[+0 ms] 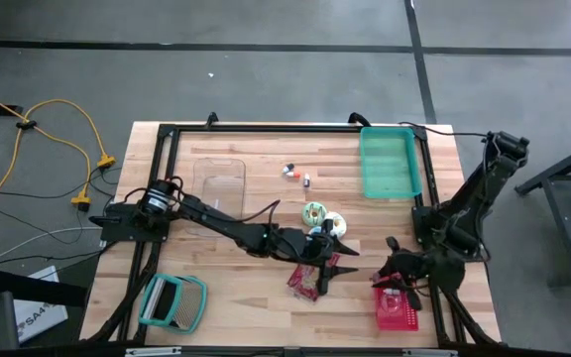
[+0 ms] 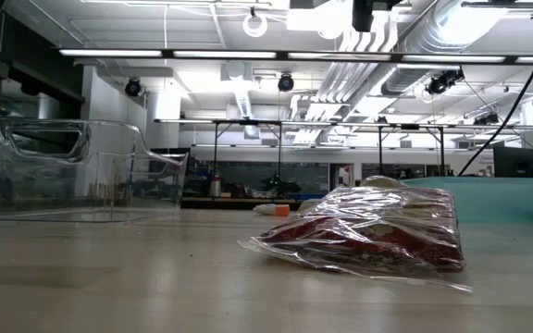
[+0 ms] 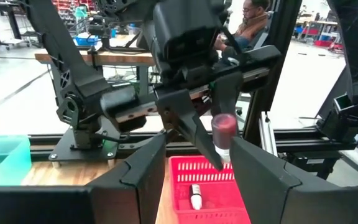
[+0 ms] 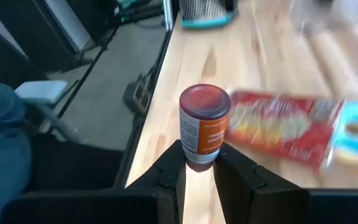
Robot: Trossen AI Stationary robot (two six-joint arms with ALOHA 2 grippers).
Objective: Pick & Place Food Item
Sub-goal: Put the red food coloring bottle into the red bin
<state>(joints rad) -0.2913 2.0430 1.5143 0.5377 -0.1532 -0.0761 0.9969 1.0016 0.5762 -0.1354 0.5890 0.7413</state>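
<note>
Bottle (image 4: 204,126): pinched at its cap between the right gripper (image 4: 197,163) fingers, base outward, above the red basket (image 3: 207,193). Your left gripper (image 3: 191,177) waits open, fingers facing it, likely clear of the drop.

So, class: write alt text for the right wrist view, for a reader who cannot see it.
The right gripper holds a small bottle with a dark red base and an orange label between its two dark fingers, above the edge of a wooden table. Behind it lies a red food packet, and the floor shows beside the table.
</note>
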